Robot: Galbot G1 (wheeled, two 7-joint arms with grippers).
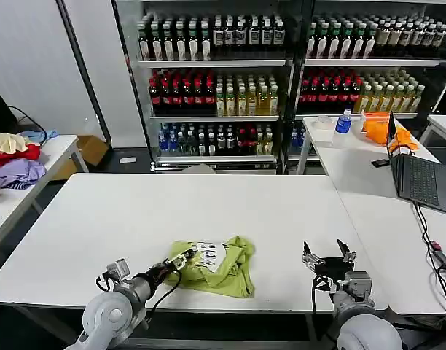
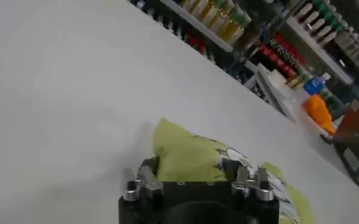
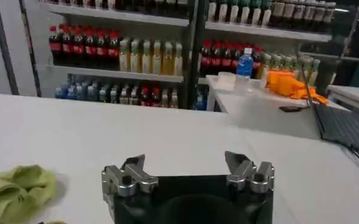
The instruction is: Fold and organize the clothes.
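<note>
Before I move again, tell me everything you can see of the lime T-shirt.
The lime T-shirt is soft yellow-green cloth, bunched into a rumpled heap rather than spread flat or folded. A white printed patch faces up near its middle. It lies on the white table, near the front edge, slightly left of centre. The left gripper is at the heap's left edge, seemingly touching the cloth. The right gripper sits open, apart to the right, touching nothing.

You have the lime T-shirt lying bunched in a loose, rumpled heap on the white table, near its front edge. Its white printed patch faces up near the heap's middle; the sleeves seem tucked under, though you can't tell.
</note>
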